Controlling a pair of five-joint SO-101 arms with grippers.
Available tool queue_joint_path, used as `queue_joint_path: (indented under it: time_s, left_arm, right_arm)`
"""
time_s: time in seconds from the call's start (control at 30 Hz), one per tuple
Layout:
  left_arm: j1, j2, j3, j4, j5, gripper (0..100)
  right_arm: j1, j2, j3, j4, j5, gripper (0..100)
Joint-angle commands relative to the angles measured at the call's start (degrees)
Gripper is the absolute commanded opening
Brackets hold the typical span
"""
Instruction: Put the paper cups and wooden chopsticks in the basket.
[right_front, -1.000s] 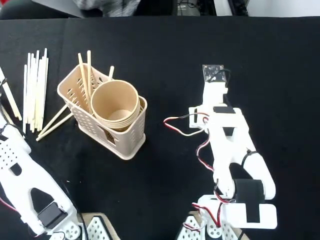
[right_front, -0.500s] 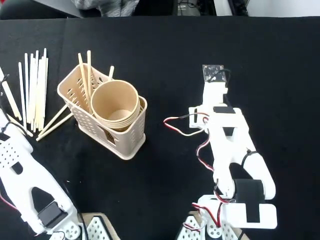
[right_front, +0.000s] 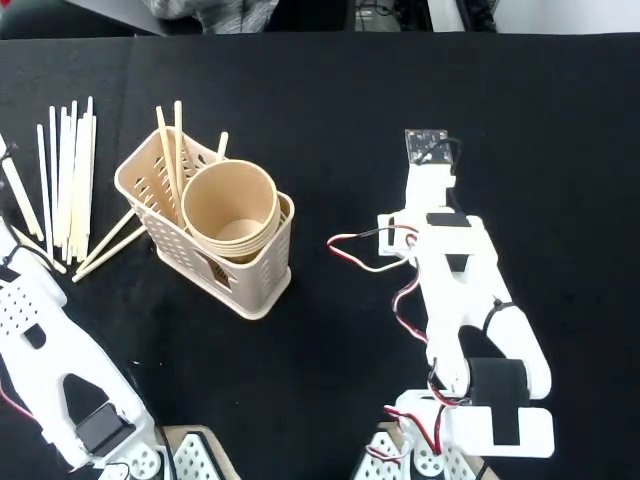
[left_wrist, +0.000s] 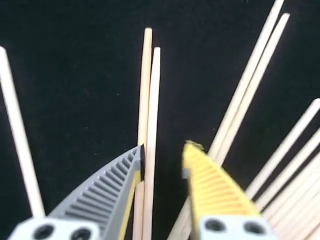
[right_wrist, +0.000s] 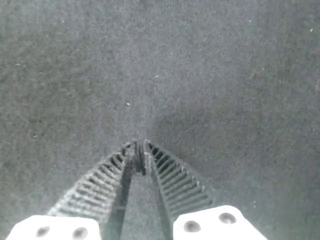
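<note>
your left pincer (left_wrist: 164, 148) sits low over the loose chopsticks (right_front: 70, 175) at the left side of the surface (right_front: 340, 90). its jaws are parted to a middling gap and grip nothing. a pair of sticks (left_wrist: 150, 90) lying side by side runs between the jaws, tight against the grey finger (left_wrist: 110, 190) and well off the yellow one. the basket (right_front: 262, 285) stands nearer the middle, with the paper cups (right_front: 230, 205) nested inside it and a few standing chopsticks (right_front: 170, 140) in the compartment beside them. so i'd judge the loose bundle is what remains.

the trouble lies in the off-centre line-up. close from here and the yellow finger has to sweep across to the pair. that could roll the sticks apart and leave you pinching only one. more sticks fan in close on the yellow side, and that finger may drag one along. you can't tell how far along the pair you are. a grip near one end would let it droop and snag the basket rim or jostle the cups. two stray sticks (right_front: 105, 250) lie just beside the basket wall, easy to nudge.

your right pincer (right_wrist: 139, 155) is pressed closed on nothing, over bare surface, well apart from the basket.
</note>
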Motion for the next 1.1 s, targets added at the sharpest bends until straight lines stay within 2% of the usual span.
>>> queue_joint_path:
  time_s: [0.0,0.17,0.27,0.37,0.53,0.77,1.07]
  left_arm:
    - [-1.19,-0.35,7.08,-9.32,-1.14,18]
    - [-2.95,0.44,14.46,-15.74,-1.05,14]
    - [-3.65,0.44,14.64,-15.91,-1.49,2]
    - [-4.00,0.09,14.37,-15.03,-0.26,3]
    - [-4.00,-1.23,10.51,-9.76,2.90,3]
    - [-3.47,-2.20,-6.20,0.97,2.73,3]
    - [-3.47,-7.47,-6.37,5.45,0.26,3]
  right_arm:
    - [-0.62,-1.36,-0.13,-0.88,-0.18,1.5]
    - [-0.62,-1.36,-0.13,-0.88,-0.18,1.5]
    - [-0.62,-1.36,-0.13,-0.88,-0.18,1.5]
    - [-0.62,-1.36,-0.13,-0.88,-0.18,1.5]
    - [-0.62,-1.36,-0.13,-0.88,-0.18,1.5]
    - [-0.62,-1.36,-0.13,-0.88,-0.18,1.5]
    - [-0.62,-1.36,-0.13,-0.88,-0.18,1.5]
